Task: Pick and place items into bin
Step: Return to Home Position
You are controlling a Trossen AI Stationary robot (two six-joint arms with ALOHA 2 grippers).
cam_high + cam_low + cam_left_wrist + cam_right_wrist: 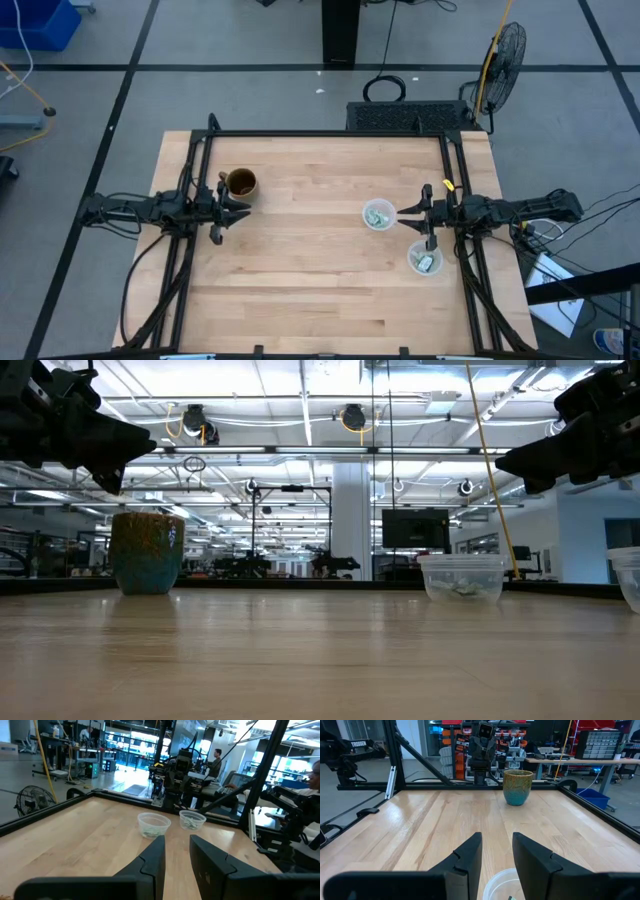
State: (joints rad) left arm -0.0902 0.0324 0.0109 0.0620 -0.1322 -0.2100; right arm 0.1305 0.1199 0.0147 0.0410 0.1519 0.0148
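Two small clear plastic tubs stand on the wooden table's right half, one [377, 215] nearer the middle and one [424, 260] nearer the front right. Each holds small pale green and white packets [378, 217] [426, 263]. My right gripper [405, 214] hovers open and empty just right of the first tub, whose rim [504, 884] shows below its fingers. My left gripper [245, 208] hovers open and empty at the table's left, just in front of the brown and teal mug [241, 183]. Both tubs also show in the left wrist view [154, 824] [192, 819].
The mug [148, 552] stands upright on the table's left part. A black metal frame [330, 134] runs along the table's far edge and sides. Bare wood [310, 280] lies between the arms and toward the near edge. A fan [500, 55] stands on the floor beyond the far right corner.
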